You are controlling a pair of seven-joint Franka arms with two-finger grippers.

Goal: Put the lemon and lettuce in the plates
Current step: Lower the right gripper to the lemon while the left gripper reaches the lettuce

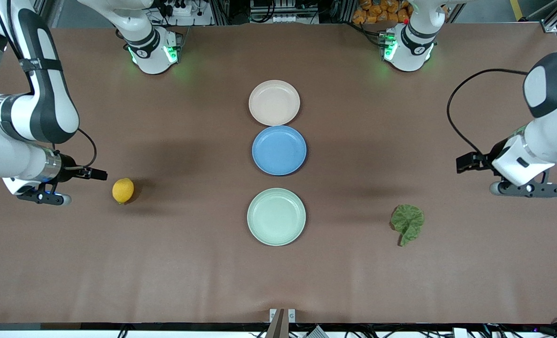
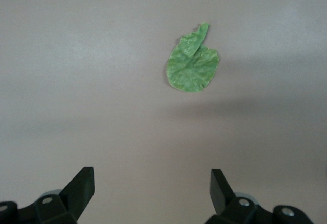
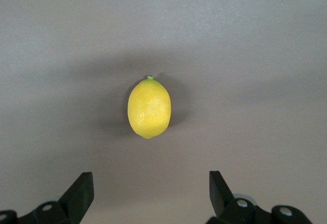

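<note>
The yellow lemon (image 1: 123, 190) lies on the brown table toward the right arm's end. My right gripper (image 1: 43, 198) hangs open and empty over the table beside the lemon; the right wrist view shows the lemon (image 3: 148, 108) ahead of the open gripper (image 3: 151, 183). The dark green lettuce leaf (image 1: 407, 222) lies flat toward the left arm's end. My left gripper (image 1: 526, 189) hangs open and empty over the table beside the leaf; the left wrist view shows the lettuce (image 2: 192, 66) ahead of the gripper (image 2: 152, 183). The beige-pink plate (image 1: 274, 102) and the mint green plate (image 1: 276, 216) hold nothing.
A blue plate (image 1: 279, 150) sits between the two task plates, in one line down the table's middle. The beige-pink plate is farthest from the front camera, the mint green one nearest. The brown table cloth (image 1: 189, 263) is bare around lemon and lettuce.
</note>
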